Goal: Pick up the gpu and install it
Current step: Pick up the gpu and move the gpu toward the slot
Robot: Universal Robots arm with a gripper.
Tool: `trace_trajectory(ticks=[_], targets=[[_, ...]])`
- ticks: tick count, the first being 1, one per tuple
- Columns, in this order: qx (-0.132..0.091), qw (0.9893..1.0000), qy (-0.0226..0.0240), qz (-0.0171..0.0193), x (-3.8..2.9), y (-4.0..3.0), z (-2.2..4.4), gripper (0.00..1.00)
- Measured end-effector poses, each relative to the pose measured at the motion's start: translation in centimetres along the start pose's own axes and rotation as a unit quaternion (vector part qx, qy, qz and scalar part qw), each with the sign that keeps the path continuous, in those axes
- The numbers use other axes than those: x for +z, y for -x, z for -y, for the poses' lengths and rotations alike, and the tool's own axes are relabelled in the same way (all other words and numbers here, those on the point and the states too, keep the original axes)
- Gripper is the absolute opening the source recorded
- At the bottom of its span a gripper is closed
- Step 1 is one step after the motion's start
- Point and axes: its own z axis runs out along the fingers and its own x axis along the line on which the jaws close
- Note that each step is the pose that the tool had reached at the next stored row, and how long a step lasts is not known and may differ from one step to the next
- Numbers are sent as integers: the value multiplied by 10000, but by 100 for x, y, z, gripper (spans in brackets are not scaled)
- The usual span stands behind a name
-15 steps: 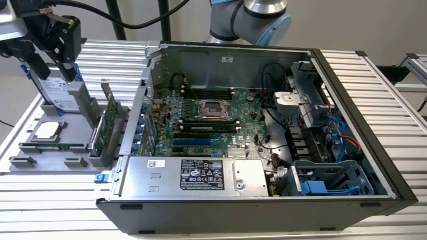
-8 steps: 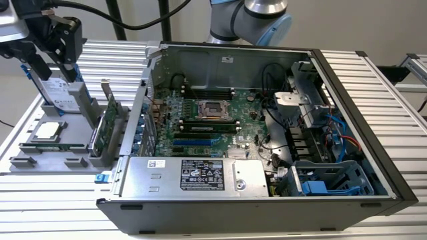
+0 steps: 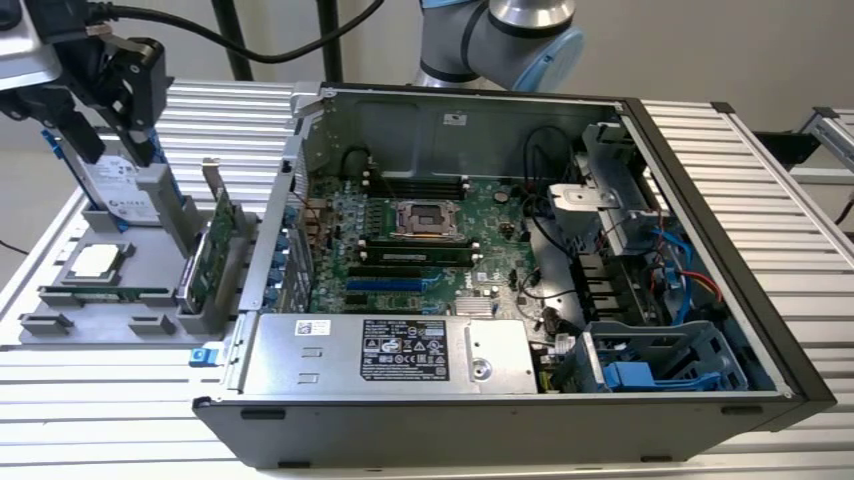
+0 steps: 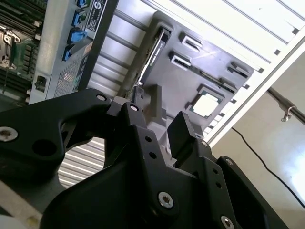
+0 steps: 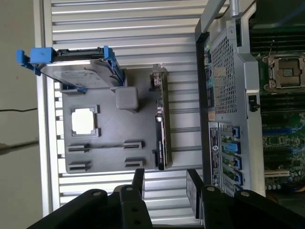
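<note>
Exterior view: hand [image 3: 114, 140], open and empty, hangs over the gpu on the grey tray [image 3: 80, 335]; gpu [image 3: 214, 250] stands on edge in a tray slot, between the hard drive and the case [image 3: 721, 200], untouched; I judge the step in hand to be the approach for the pick, with nothing installed in the blue slots [image 3: 387, 285] of the motherboard [image 3: 400, 240].

First wrist view: hand [image 5: 165, 176] shows its two fingers [image 5: 138, 179] apart with bare bench [image 5: 119, 28] slats between them; gpu [image 5: 160, 138] lies edge-on to me, near the line of that gap; to do this well I would centre the gap across the card's thickness, take the top edge mid-length, clear of the bracket end, and draw it straight out of the slot.

Second wrist view: hand [image 4: 159, 109], gpu [image 4: 155, 47]; obstacles noted: hard drive on blue rails near the card; case wall just beside it, little side room; processor [image 4: 206, 104] and a memory stick [image 3: 104, 293] also on the tray, well clear.
</note>
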Motion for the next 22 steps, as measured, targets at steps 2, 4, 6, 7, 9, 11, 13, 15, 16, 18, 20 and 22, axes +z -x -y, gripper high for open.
trace_trajectory(ticks=[2,4,6,7,9,11,13,15,16,18,20,22], targets=[[0,10000,0,0,6,1,0,100],[0,10000,-1,0,12,3,1,100],[0,10000,0,0,18,4,1,100],[0,10000,0,0,21,5,1,100],[0,10000,-1,0,27,7,2,100],[0,10000,-1,0,33,8,2,100],[0,10000,-1,0,39,9,3,100],[0,10000,0,0,46,11,3,100],[0,10000,-1,0,49,11,3,100],[0,10000,-1,0,55,12,4,100],[0,10000,-1,0,61,13,4,100],[0,10000,-1,0,67,13,5,100]])
